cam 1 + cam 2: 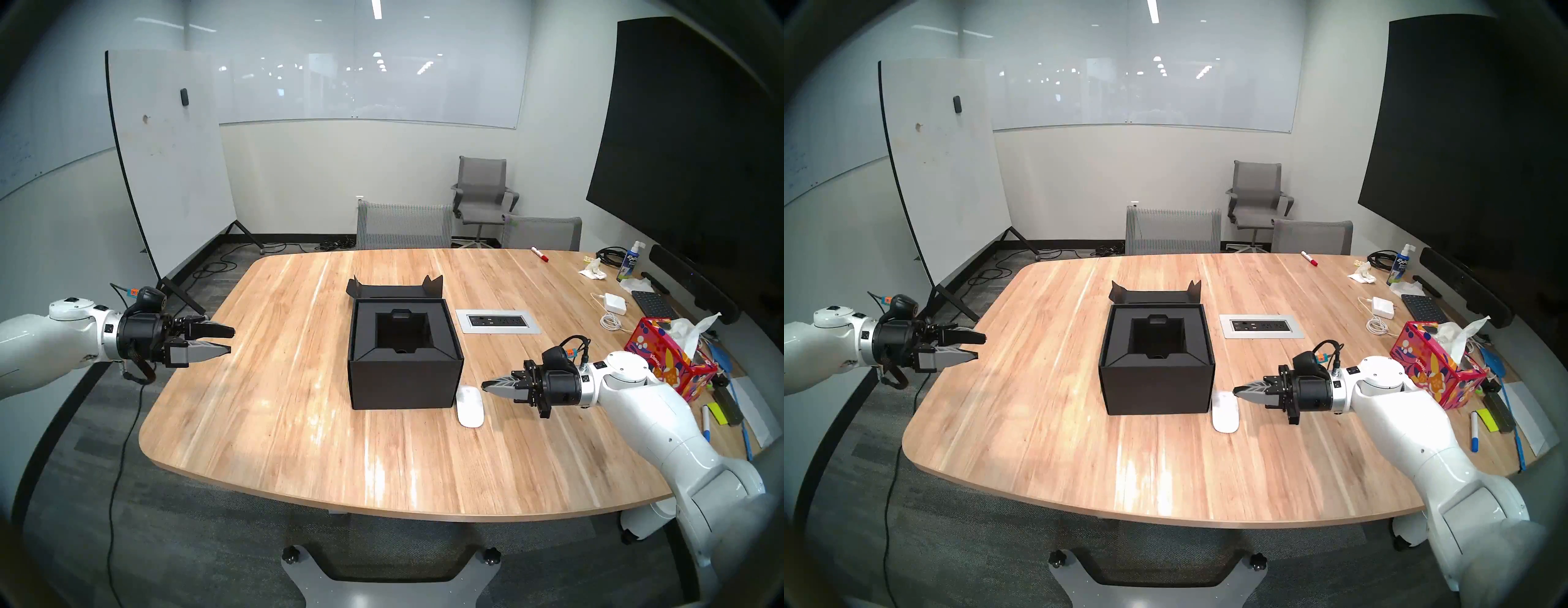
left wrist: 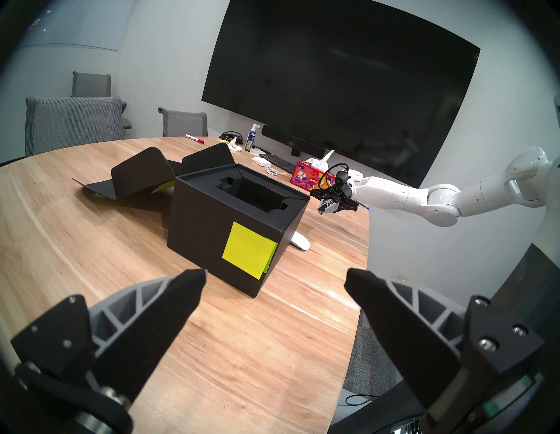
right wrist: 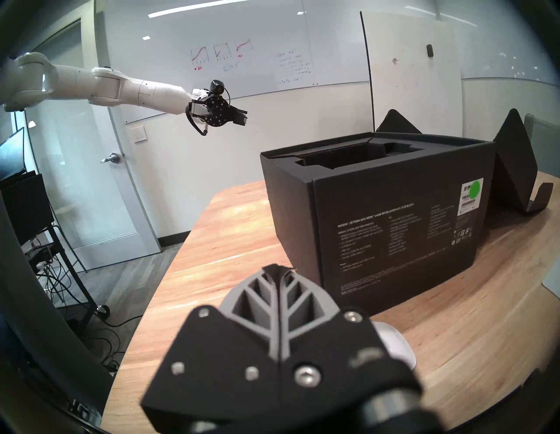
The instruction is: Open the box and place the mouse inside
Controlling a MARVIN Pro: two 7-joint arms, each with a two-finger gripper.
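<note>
Dead center on the wooden table (image 1: 263, 424) sits the black box (image 1: 403, 382), flap lid folded back at its 12 o'clock, recessed insert exposed. White mouse (image 1: 470, 406) lies just beside the box's near corner, around 4 o'clock. Right gripper (image 1: 484, 386), fingers pressed together and empty, hovers just past the mouse at 3. Left gripper (image 1: 231, 341) hangs spread wide at 9, well apart.

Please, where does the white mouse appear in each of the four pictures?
Head left: mouse below centre, at the box's near right corner.
Head right: same spot.
Left wrist: right of centre, peeking from behind the box.
Right wrist: lower right, partly hidden.
Shared landmark: the box.
</note>
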